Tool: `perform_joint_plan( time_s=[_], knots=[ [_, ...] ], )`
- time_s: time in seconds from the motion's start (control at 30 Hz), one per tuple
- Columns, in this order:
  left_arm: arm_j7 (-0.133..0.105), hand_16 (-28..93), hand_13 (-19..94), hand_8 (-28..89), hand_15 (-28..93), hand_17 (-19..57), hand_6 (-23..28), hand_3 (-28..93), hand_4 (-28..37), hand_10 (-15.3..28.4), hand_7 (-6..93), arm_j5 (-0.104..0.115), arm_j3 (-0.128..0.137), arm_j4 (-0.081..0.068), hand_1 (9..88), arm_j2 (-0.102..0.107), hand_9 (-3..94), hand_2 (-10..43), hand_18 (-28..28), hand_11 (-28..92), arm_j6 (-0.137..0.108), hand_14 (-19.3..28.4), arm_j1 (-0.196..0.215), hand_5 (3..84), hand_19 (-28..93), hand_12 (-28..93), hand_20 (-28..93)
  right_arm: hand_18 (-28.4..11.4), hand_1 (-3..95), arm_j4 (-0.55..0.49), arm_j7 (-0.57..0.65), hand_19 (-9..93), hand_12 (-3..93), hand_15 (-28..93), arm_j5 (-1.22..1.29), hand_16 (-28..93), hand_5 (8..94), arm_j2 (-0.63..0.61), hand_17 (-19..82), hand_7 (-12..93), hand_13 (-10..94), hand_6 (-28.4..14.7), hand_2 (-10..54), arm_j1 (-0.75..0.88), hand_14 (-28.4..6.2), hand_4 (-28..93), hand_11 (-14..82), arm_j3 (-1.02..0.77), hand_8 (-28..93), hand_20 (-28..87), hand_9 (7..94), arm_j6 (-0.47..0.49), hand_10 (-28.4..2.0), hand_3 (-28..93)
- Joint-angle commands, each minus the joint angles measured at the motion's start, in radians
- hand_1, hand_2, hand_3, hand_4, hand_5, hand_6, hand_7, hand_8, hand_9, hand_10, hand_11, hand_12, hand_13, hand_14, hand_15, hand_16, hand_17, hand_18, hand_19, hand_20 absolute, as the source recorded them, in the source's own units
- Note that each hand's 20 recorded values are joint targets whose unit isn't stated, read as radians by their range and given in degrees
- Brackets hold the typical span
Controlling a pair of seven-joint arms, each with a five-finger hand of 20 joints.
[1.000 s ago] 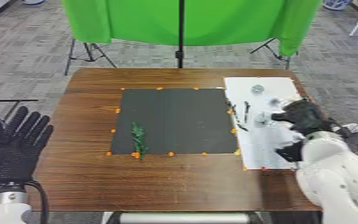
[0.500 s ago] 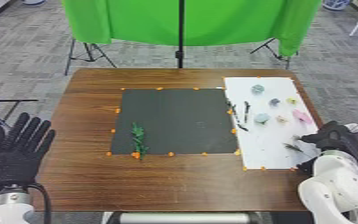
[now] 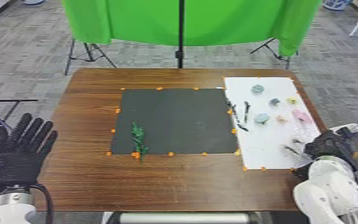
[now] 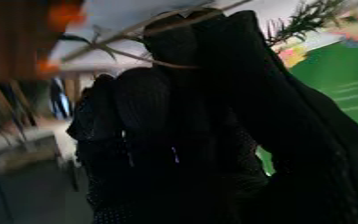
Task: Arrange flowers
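One right hand [image 3: 326, 145], drawn back, pink flower [image 3: 302, 116] uncovered on white sheet [image 3: 264, 150]

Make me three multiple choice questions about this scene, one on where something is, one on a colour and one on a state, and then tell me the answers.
1. Where does most of the green sprig lie?
A) On the white sheet
B) On the dark mat
C) On the floor

2. What colour is the cloth beyond the table?
A) Green
B) Red
C) Yellow

3. How are the fingers of the left robot hand?
A) Curled into a fist
B) Curled round the sprig
C) Straight and apart

Answers:
1. B: the sprig lies near the mat's near left corner.
2. A: the hanging cloth is bright green.
3. C: gaps show between its outstretched fingers.
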State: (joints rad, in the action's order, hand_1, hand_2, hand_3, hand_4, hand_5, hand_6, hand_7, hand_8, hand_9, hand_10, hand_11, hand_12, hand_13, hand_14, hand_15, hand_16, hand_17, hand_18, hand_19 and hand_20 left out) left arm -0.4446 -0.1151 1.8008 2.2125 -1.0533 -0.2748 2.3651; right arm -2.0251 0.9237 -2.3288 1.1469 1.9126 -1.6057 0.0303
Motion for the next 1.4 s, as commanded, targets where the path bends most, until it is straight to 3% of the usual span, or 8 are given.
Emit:
perform_joint_plan(
  time_s=[0.03, 0.23, 0.5, 0.7, 0.87, 1.13, 1.2, 1.4],
  knots=[
    [0.002, -2, 33, -10, 21, -3.6, 7.2, 72, -28.3, 13.4, 11.9, 0.011, 0.0, 0.007, 25.1, -0.011, 38.4, 12.3, 14.2, 17, -0.006, 13.3, 0.019, 44.6, 33, 10, 14, -24.5, 51.2, -0.169, 0.021, 93, 35.8, 75, 0.29, 34, 78.3, -0.013, 39, 37, 68, -3.7, -9.5, -0.041, -13.5, -23, 29.1, -0.001, 12, 39, 81.5, -0.029, -14.6, 74],
    [0.003, -2, 33, -11, 21, -3.6, 7.4, 72, -28.3, 13.4, 12.2, 0.012, 0.004, 0.011, 25.1, -0.004, 38.7, 12.4, 14.2, 17, -0.007, 13.3, 0.023, 44.8, 33, 10, 14, -24.5, 50.8, -0.211, -0.031, 93, 36.4, 76, 0.271, 34, 78.1, 0.008, 40, 37, 68, -3.8, -9.5, -0.142, -13.2, -21, 30.3, 0.133, 14, 40, 81.4, -0.021, -14.7, 74],
    [0.015, -2, 33, -11, 21, -3.6, 7.5, 72, -28.3, 13.5, 12.2, 0.001, -0.015, 0.004, 25.0, 0.013, 39.1, 12.5, 14.2, 17, 0.001, 13.2, -0.011, 45.0, 34, 10, 14, -24.6, 50.8, -0.086, -0.17, 93, 37.1, 76, 0.018, 34, 77.5, 0.123, 40, 38, 68, -4.0, -9.5, -0.271, -13.7, -21, 32.1, 0.398, 14, 40, 80.9, 0.058, -15.1, 74],
    [0.026, -2, 33, -11, 21, -3.6, 7.8, 72, -28.3, 14.0, 12.1, 0.0, -0.011, -0.008, 25.1, 0.016, 39.4, 12.7, 14.2, 17, -0.038, 13.2, -0.022, 45.0, 34, 10, 14, -25.3, 50.9, 0.045, -0.206, 93, 37.0, 77, -0.192, 34, 77.6, 0.208, 40, 38, 67, -4.4, -9.5, -0.331, -14.5, -20, 32.3, 0.59, 14, 41, 80.7, 0.171, -15.7, 74],
    [0.092, -2, 33, -10, 21, -3.6, 7.8, 72, -28.3, 14.1, 12.1, -0.019, -0.024, -0.038, 25.0, 0.029, 39.5, 12.8, 14.1, 17, -0.028, 13.3, -0.07, 44.8, 34, 10, 14, -25.9, 51.5, 0.156, -0.245, 93, 36.7, 77, -0.232, 34, 78.0, 0.248, 40, 36, 67, -4.8, -9.5, -0.339, -14.8, -20, 31.7, 0.659, 15, 42, 80.6, 0.15, -16.2, 73],
    [0.125, -2, 33, -10, 21, -3.8, 7.9, 72, -28.3, 14.2, 12.0, -0.003, -0.054, -0.067, 24.9, 0.029, 39.2, 12.7, 14.2, 17, -0.012, 13.4, -0.096, 44.6, 34, 11, 14, -26.2, 47.4, 0.18, -0.18, 93, 22.6, 74, -0.138, 32, 74.5, 0.299, 38, 19, 65, -6.2, -9.0, -0.343, -15.6, -22, 30.2, 0.644, 4, 38, 76.7, 0.112, -18.2, 73],
    [0.119, -2, 33, -10, 21, -3.8, 8.0, 72, -28.3, 14.2, 11.9, 0.032, -0.052, -0.061, 24.8, 0.023, 39.1, 12.7, 14.2, 17, -0.014, 13.4, -0.077, 44.5, 34, 11, 14, -26.2, 45.3, 0.17, -0.171, 93, 21.6, 74, -0.109, 31, 71.6, 0.297, 38, 14, 65, -6.5, -7.9, -0.343, -16.0, -22, 28.8, 0.635, -1, 38, 76.2, 0.1, -18.7, 76],
    [0.1, -2, 33, -10, 21, -3.8, 8.0, 72, -28.3, 14.1, 11.6, 0.037, -0.041, -0.05, 24.8, 0.011, 38.9, 12.6, 14.1, 17, -0.016, 13.5, -0.042, 44.2, 34, 11, 14, -26.4, 39.7, 0.114, -0.162, 93, 20.9, 74, -0.053, 30, 66.5, 0.26, 38, 9, 65, -7.9, -4.8, -0.329, -16.3, -21, 27.2, 0.611, -10, 38, 75.1, 0.075, -19.6, 77]
  ],
)
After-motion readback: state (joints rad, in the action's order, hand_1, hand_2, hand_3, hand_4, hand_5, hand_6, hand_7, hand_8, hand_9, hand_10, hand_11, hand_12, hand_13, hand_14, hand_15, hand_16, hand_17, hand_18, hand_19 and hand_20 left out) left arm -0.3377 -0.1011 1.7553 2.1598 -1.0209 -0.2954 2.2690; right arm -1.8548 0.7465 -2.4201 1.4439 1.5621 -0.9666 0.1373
